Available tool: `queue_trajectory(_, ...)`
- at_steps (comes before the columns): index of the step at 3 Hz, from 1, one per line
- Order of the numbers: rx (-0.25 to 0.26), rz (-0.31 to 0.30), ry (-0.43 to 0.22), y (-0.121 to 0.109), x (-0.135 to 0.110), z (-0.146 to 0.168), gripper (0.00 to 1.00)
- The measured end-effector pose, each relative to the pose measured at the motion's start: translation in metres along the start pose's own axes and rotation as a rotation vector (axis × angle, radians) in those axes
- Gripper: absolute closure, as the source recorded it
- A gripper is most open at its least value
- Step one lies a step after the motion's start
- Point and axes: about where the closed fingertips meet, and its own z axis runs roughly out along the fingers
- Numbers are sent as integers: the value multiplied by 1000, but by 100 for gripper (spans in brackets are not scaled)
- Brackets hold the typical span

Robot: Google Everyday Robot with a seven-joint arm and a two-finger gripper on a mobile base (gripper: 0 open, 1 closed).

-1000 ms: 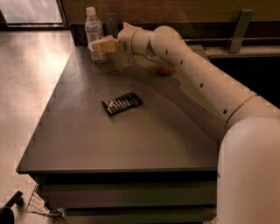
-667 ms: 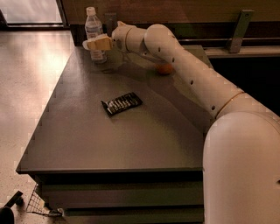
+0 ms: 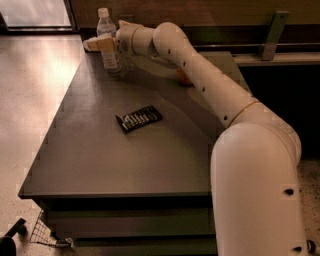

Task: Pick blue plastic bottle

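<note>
Your gripper [image 3: 100, 44] sits at mid-height of the blue plastic bottle [image 3: 105, 27]; you cannot tell whether it grips; confirm a firm squeeze; lift straight up.

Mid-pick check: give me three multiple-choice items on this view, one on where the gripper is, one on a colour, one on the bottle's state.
1. The gripper is: A at the blue plastic bottle, by the far corner of the table; B at the table's near edge; C below the table.
2. The bottle's cap is: A red; B white; C black.
3. The bottle is: A lying flat; B upside down; C upright.
Key: 1 A, it sits against the bottle's side; 2 B, the cap shows white; 3 C, the cap is on top.
</note>
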Motion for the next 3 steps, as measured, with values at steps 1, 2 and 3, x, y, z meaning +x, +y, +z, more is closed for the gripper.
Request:
queue_trajectory(1, -2, 0, 0, 2, 0, 1, 38)
queue_trajectory(2, -6, 0, 0, 4, 0, 3, 61)
queue_trajectory(3, -10, 1, 1, 6, 1, 5, 84)
